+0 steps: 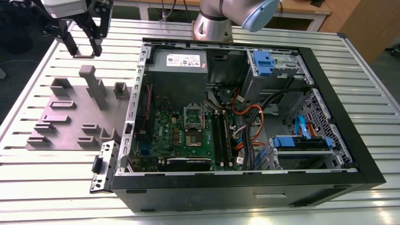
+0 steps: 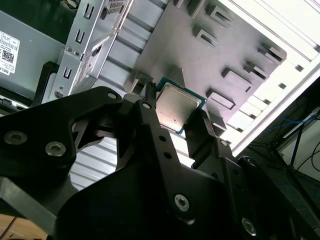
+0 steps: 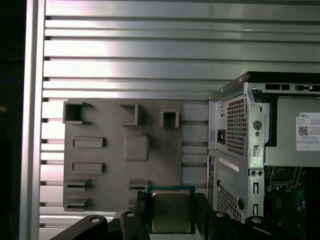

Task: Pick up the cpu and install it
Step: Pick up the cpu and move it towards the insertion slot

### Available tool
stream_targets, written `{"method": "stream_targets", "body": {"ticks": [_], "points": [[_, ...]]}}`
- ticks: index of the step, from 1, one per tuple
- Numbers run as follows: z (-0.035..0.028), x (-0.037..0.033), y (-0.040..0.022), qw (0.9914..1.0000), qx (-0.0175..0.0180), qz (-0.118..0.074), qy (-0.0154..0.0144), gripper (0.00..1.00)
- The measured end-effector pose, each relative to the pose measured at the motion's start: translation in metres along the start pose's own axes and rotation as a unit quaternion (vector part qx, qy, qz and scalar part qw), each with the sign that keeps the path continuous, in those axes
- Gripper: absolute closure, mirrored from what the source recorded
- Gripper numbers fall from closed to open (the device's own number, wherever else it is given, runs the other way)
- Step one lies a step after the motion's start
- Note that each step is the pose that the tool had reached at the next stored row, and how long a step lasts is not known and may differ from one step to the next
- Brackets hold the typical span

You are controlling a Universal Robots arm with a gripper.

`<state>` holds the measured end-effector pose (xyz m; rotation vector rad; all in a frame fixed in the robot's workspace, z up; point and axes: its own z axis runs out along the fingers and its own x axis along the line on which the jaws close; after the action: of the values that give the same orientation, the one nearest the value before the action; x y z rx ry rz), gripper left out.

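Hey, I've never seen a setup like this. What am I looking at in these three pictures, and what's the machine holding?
This is one robot arm with a black two-fingered gripper. One picture comes from a camera standing off the arm: it shows a slatted metal table carrying an open black computer case with a green circuit board inside, and, at the exterior view's left, a flat grey plate with raised holders. The other two come from cameras riding near the arm's wrist. In both wrist views the gripper is shut on the cpu, a small square chip with a shiny silver top, held above the table, outside the case.
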<state>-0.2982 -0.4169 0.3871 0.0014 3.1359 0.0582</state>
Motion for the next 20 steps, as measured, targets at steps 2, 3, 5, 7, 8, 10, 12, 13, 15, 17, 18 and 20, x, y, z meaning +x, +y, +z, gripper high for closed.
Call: {"method": "stream_targets", "body": {"ticks": [2, 3, 5, 7, 8, 10, 12, 13, 15, 17, 18, 20], "points": [[0.0000, -0.0007, -0.0001, 1.00000, 0.0000, 0.000, 0.0000, 0.53], [0.0000, -0.0010, -0.0001, 1.00000, 0.0000, 0.000, 0.0000, 0.53], [0.0000, -0.0016, -0.0002, 1.00000, 0.0000, 0.000, 0.0000, 0.53], [0.0000, -0.0023, -0.0002, 1.00000, 0.0000, 0.000, 0.0000, 0.53], [0.0000, -0.0026, -0.0002, 1.00000, 0.0000, 0.000, 0.0000, 0.53], [0.0000, -0.0032, -0.0003, 1.00000, 0.0000, 0.000, 0.0000, 0.53], [0.0000, -0.0038, -0.0003, 1.00000, 0.0000, 0.000, 0.0000, 0.53], [0.0000, -0.0041, -0.0003, 1.00000, 0.0000, 0.000, 0.0000, 0.53], [0.0000, -0.0047, -0.0004, 1.00000, 0.0000, 0.000, 0.0000, 0.53], [0.0000, -0.0054, -0.0004, 1.00000, 0.0000, 0.000, 0.0000, 0.53], [0.0000, -0.0057, -0.0004, 1.00000, 0.0000, 0.000, 0.0000, 0.53], [0.0000, -0.0063, -0.0005, 1.00000, 0.0000, 0.000, 0.0000, 0.53]]}}
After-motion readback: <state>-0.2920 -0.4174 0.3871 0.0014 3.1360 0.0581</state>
